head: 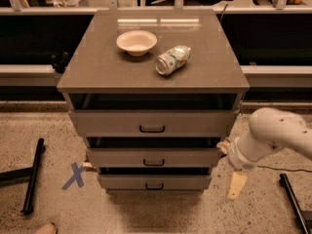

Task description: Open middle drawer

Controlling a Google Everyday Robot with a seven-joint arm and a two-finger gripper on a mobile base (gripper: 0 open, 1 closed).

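Note:
The middle drawer (pixel 153 157) is the second of three grey-brown fronts in the cabinet, with a small black handle (pixel 154 163) at its centre. It sits a little behind the top drawer (pixel 152 123) and a little ahead of the bottom drawer (pixel 154 182). My gripper (pixel 237 183) hangs to the right of the cabinet, level with the bottom drawer, pointing down at the floor. It is apart from the drawers and holds nothing that shows. The white arm (pixel 273 138) reaches in from the right.
A white bowl (pixel 136 42) and a can on its side (pixel 172 60) rest on the cabinet top (pixel 97 67). A blue tape X (pixel 74 175) marks the floor at left, next to a black stand leg (pixel 33 175). Another black bar (pixel 294 201) lies at right.

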